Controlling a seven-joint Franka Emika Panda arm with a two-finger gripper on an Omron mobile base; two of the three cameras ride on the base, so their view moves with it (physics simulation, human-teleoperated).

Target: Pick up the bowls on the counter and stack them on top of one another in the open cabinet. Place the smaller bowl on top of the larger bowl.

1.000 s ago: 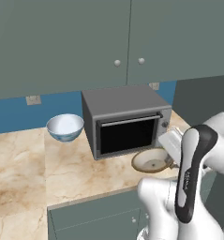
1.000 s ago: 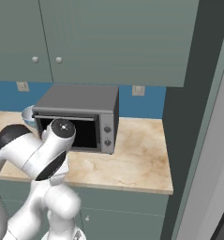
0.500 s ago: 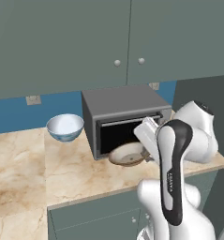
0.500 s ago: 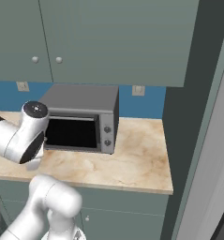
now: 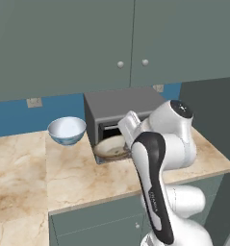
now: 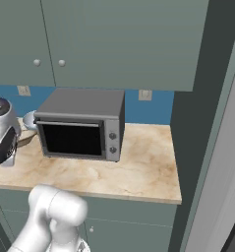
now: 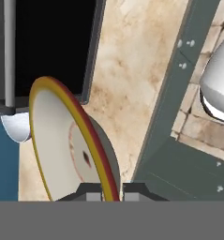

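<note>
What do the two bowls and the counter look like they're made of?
Larger bowl: probably glazed ceramic; smooth white inside, pale blue patterned outside.
Smaller bowl: likely glazed stoneware; matte pale inside with a thin painted ring, and a yellow and red band on the rim pinched in the jaws.
Counter: polished stone look, beige with marbled veining. All rendered, so uncertain.

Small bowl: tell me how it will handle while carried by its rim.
The small bowl looks rigid, like glazed pottery, so it should keep its shape. The jaws pinch only its thin rim, so it may pivot or slip if jolted. A drop onto the stone counter could probably chip it.
</note>
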